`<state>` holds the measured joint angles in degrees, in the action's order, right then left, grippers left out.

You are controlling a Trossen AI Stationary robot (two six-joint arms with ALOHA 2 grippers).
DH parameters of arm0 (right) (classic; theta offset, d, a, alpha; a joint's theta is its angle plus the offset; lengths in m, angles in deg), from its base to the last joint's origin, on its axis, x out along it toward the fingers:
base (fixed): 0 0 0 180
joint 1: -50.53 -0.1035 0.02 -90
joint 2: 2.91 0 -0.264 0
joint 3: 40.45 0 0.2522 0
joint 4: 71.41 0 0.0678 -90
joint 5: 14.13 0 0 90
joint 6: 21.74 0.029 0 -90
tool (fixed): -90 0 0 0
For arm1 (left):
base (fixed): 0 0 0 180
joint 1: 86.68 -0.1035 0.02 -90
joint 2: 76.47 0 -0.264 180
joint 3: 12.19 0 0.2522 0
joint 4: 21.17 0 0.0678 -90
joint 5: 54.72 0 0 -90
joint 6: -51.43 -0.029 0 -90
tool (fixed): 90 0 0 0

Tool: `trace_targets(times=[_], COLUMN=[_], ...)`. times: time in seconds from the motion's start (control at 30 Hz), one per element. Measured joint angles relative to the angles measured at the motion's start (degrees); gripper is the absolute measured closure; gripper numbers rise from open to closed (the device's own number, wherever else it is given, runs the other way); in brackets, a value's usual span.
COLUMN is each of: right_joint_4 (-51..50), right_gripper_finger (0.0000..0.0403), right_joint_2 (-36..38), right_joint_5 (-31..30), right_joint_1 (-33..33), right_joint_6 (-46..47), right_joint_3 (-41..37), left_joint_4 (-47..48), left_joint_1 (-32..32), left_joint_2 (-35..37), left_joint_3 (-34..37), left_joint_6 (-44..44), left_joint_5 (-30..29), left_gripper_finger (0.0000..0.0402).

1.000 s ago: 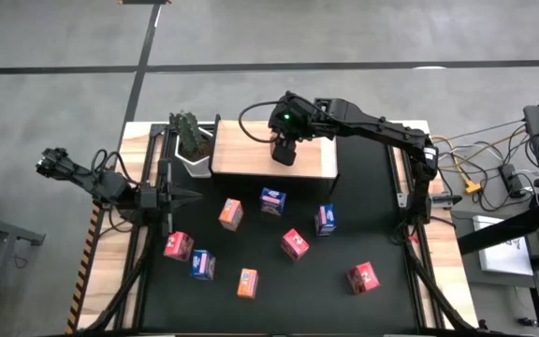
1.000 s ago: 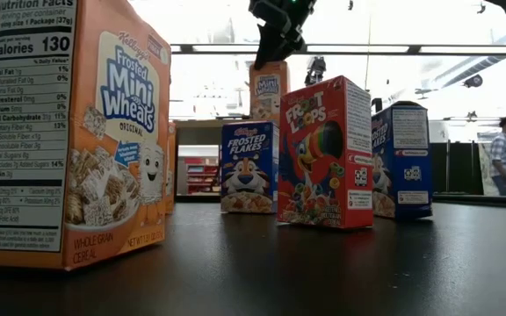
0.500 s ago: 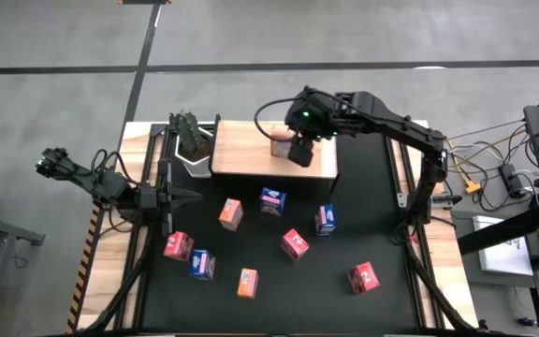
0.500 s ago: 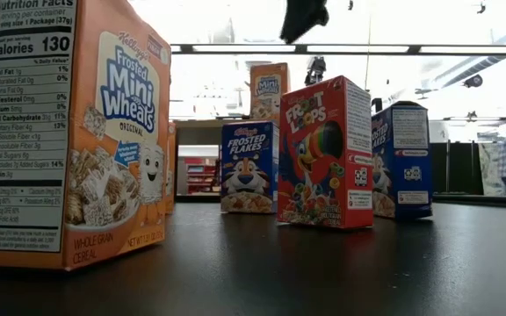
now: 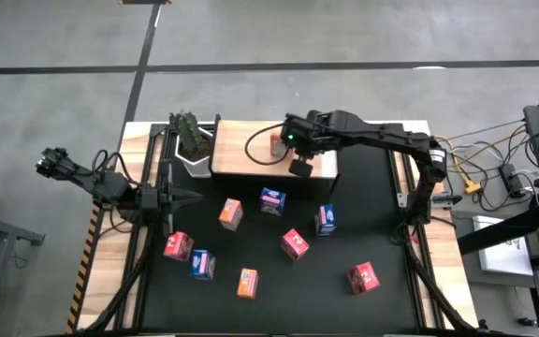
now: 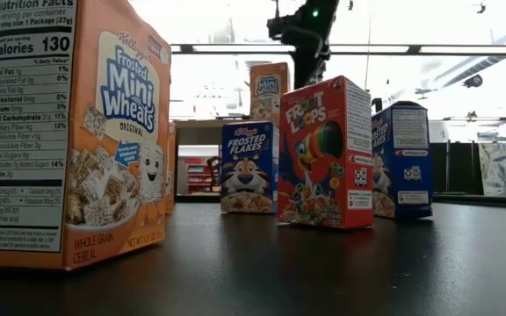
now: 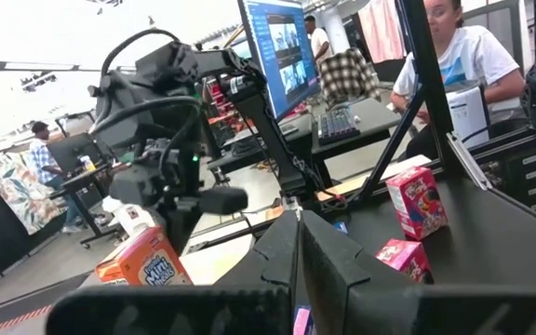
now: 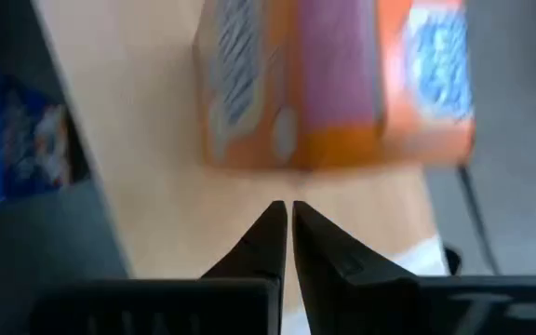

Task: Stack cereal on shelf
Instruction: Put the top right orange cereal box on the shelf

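Observation:
One orange cereal box (image 5: 277, 145) stands upright on the light wooden shelf (image 5: 237, 154) at the far side of the black mat; the right wrist view shows this orange box (image 8: 333, 84) on the wood. My right gripper (image 5: 299, 167) hovers just near-right of it, shut and empty, its shut fingertips (image 8: 287, 209) short of the box. Several more boxes stand on the mat: orange (image 5: 231, 213), blue (image 5: 272, 199), pink-red (image 5: 295, 243). My left gripper (image 5: 171, 195) waits shut at the mat's left edge.
A green potted plant (image 5: 193, 140) stands at the shelf's left end. More boxes stand on the mat near the front: pink-red (image 5: 178, 246), blue (image 5: 202, 264), orange (image 5: 247, 282), pink-red (image 5: 363, 277), blue (image 5: 326, 219). A person (image 7: 454, 56) sits beyond the table.
My right gripper has drawn away from the orange box on the shelf, first up and toward the table's right, then toward the near edge, and its fingers have shut. The orange box stays upright on the shelf.

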<state>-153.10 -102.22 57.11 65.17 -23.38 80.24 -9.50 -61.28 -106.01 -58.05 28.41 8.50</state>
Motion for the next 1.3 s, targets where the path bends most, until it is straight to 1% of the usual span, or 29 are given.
trace_targets(times=[0.07,0.37,0.5,0.6,0.7,0.97,1.03,1.1,1.3], right_joint_4=[3.86,17.74,22.93,26.21,29.59,35.58,36.57,36.89,36.74], right_gripper_finger=[0.0390,0.0390,0.0390,0.0391,0.0390,0.0390,0.0390,0.0391,0.0390], right_joint_2=[0.02,-0.19,-0.20,-0.20,-0.20,-0.20,-0.20,-0.20,-0.22], right_joint_5=[-0.89,-0.57,2.21,3.11,5.65,5.80,7.11,8.36,8.32], right_joint_1=[0.22,0.78,0.78,0.76,0.78,0.77,0.78,0.78,-0.09], right_joint_6=[-1.85,-7.39,-8.95,-9.06,-9.73,-10.39,-10.46,-10.41,-10.41], right_joint_3=[-1.49,-5.47,-6.73,-7.25,-7.83,-9.92,-10.54,-11.02,-11.18], left_joint_4=[0.02,0.02,0.02,0.02,0.02,0.02,0.02,0.02,0.02], left_joint_1=[-0.01,-0.02,0.00,-0.02,-0.02,0.00,0.00,0.00,-0.01], left_joint_2=[0.00,0.00,0.00,0.00,0.00,0.00,0.00,0.00,0.00], left_joint_3=[0.00,0.00,0.00,-0.01,0.00,0.00,0.00,0.00,0.00], left_joint_6=[-0.01,-0.02,-0.02,-0.02,-0.04,-0.14,-0.48,-0.49,-0.48], left_joint_5=[0.00,-0.02,-0.02,-0.02,-0.02,-0.04,-0.04,-0.07,-0.07], left_gripper_finger=[0.0402,0.0402,0.0402,0.0402,0.0402,0.0402,0.0402,0.0402,0.0402])
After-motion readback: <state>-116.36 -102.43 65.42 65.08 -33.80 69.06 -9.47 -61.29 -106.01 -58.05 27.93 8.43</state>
